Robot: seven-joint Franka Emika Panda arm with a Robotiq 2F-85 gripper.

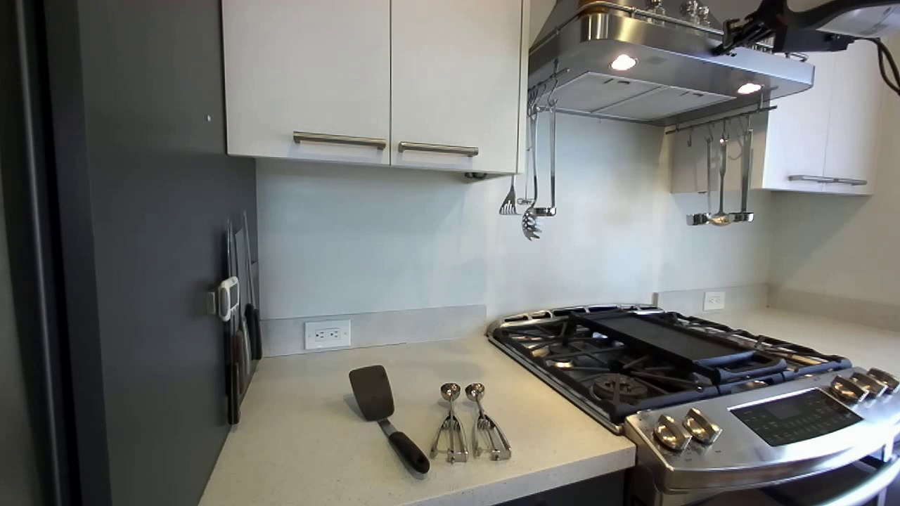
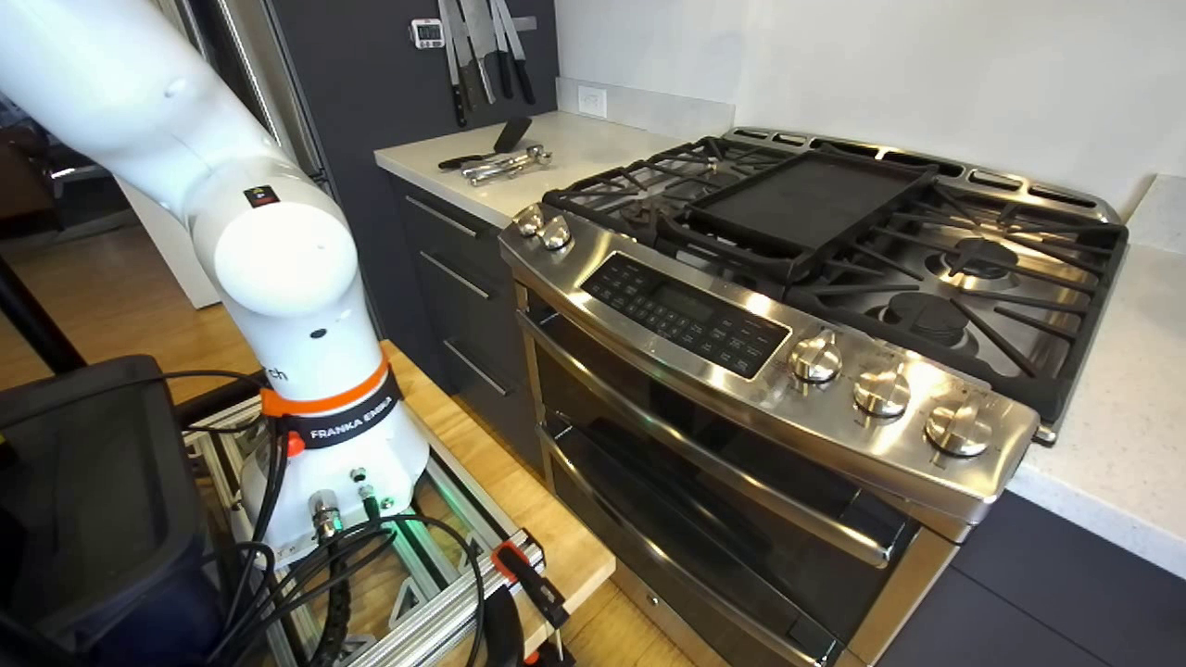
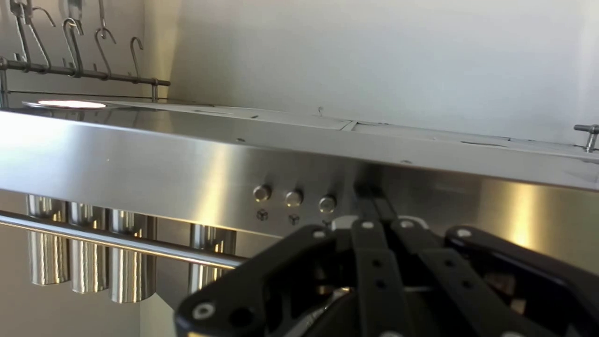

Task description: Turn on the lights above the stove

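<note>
The steel range hood [image 1: 692, 60] hangs above the stove [image 1: 626, 372]. Two lights in its underside, a left one [image 1: 623, 62] and a right one [image 1: 749, 88], glow in an exterior view. A lit light [image 3: 71, 104] also shows in the wrist view. Three round buttons [image 3: 294, 198] with fan symbols sit on the hood's front panel [image 3: 187, 164]. My gripper [image 3: 372, 189] is shut and empty, fingertips together at the panel, right of the buttons. It also shows at the hood front in an exterior view [image 1: 718, 50]. Whatever lies behind the fingertips is hidden; contact is unclear.
A rail [image 3: 117, 241] with steel canisters [image 3: 132, 262] runs along the hood. Utensils hang on both sides below the hood [image 1: 538, 154]. White cabinets [image 1: 309, 77] flank it. A spatula [image 1: 373, 393] and two scoops [image 1: 450, 425] lie on the counter [image 1: 295, 422].
</note>
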